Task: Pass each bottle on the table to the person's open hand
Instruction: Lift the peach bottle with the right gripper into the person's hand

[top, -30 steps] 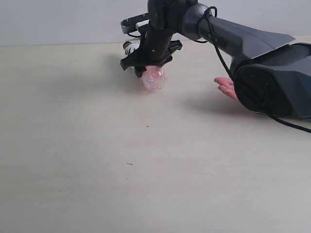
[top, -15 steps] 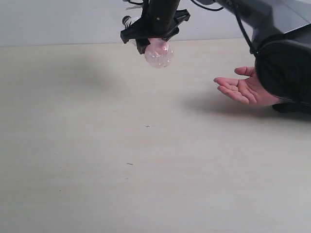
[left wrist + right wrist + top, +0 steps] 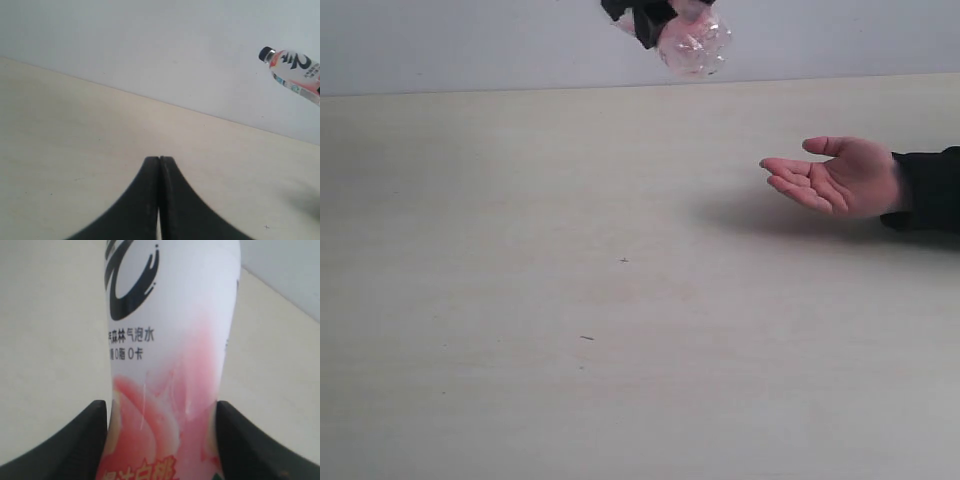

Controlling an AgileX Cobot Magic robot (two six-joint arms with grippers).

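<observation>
1. Our left end effector is closed and empty, its fingers pressed together over the table.
2. The person's open hand lies palm up, just above the table.
3. Farthest, our right end effector clamps the pink-labelled bottle aloft, base towards the exterior camera. We judge that the hand lies below it, on the right arm's side.

Matte black jaws, curved, tapering tips (dull sheen)

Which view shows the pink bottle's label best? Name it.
Right wrist view: the pink bottle fills it, label readable, between the fingers. Left wrist shows it small, cropped; exterior, only its base.
</observation>
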